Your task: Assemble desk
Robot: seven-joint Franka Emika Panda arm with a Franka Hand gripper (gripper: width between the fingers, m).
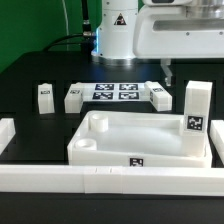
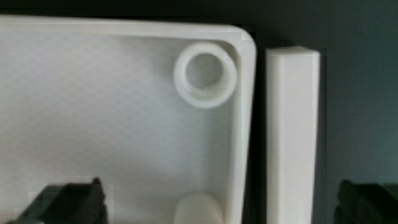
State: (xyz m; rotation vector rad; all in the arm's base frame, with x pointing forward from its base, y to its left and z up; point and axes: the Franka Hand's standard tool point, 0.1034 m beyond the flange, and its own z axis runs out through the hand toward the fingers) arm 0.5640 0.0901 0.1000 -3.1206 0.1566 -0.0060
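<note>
The desk panel [image 1: 140, 138], a white tray with a raised rim and corner holes, lies in the middle of the black table. Three white tagged legs lie behind it [image 1: 44, 95], [image 1: 72, 97], [image 1: 160, 97]. A taller one [image 1: 197, 108] stands upright by the panel's corner at the exterior view's right. My gripper [image 1: 167, 74] hangs above the panel's back, towards the exterior view's right. In the wrist view the gripper [image 2: 217, 205] is open and holds nothing. Its dark fingertips [image 2: 71, 203] stand on either side of the panel's rim [image 2: 249, 120]. A corner hole [image 2: 205, 75] and a white block [image 2: 295, 120] beside the rim also show there.
The marker board [image 1: 115, 93] lies flat behind the panel, between the lying legs. Long white border rails run along the table's front [image 1: 110, 180] and both sides [image 1: 6, 130]. The robot's base [image 1: 118, 30] stands at the back.
</note>
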